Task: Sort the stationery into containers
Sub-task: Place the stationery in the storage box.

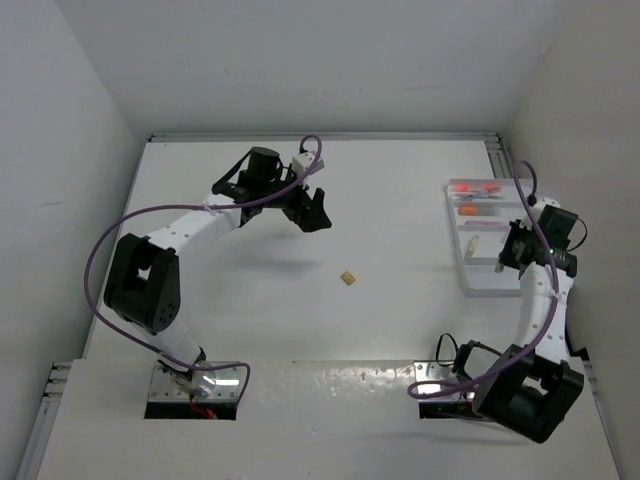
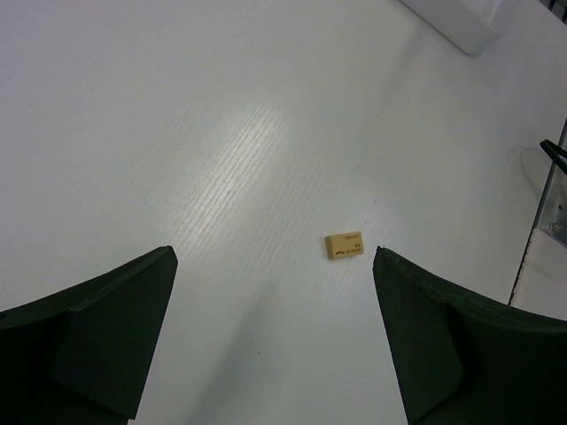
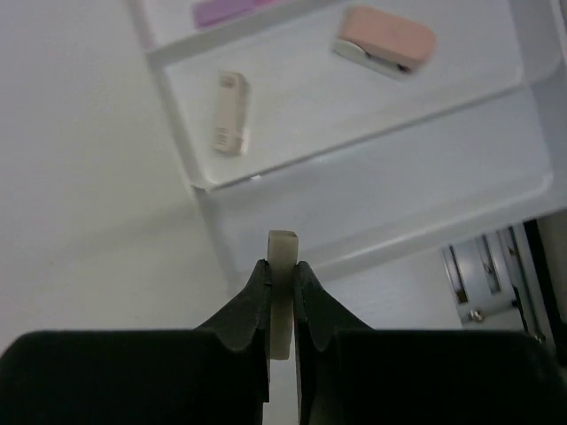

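A tan eraser lies alone on the white table, and in the left wrist view this eraser sits just inside the right finger. My left gripper hovers open above the table, up and left of the eraser, with nothing in it. My right gripper is shut on a grey-white eraser, held on edge above the near rim of the white tray. In the tray lie a tan block, a pink stapler, a purple item and orange-red pens.
White walls close the table at the back and both sides. A metal rail runs along the right edge beside the tray. A corner of the tray shows at the top right of the left wrist view.
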`<action>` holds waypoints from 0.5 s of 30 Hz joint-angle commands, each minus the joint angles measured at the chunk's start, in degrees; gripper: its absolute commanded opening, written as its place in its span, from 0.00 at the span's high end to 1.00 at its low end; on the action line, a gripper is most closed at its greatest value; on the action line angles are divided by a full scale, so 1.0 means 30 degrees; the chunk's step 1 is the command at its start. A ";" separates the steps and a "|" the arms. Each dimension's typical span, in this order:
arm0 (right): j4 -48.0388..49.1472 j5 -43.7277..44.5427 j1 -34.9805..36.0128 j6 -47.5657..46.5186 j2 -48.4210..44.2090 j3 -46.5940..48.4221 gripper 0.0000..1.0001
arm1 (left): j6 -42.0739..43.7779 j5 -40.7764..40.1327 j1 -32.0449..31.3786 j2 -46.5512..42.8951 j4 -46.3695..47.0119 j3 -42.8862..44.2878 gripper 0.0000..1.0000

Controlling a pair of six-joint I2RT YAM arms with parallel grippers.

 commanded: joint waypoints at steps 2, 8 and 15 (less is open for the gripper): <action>0.0710 0.3568 -0.1177 0.0934 0.0481 -0.0911 1.00 | -0.0054 0.0085 0.0055 -0.0386 0.0043 0.0195 0.00; 0.0796 0.5767 -0.2581 0.3602 0.1947 -0.1262 1.00 | -0.0083 0.0260 0.0055 -0.0034 -0.0106 0.0431 0.00; 0.3462 0.6500 -0.3669 0.4161 0.2649 -0.2407 1.00 | -0.0083 0.0319 0.0055 0.0405 -0.0251 0.0841 0.00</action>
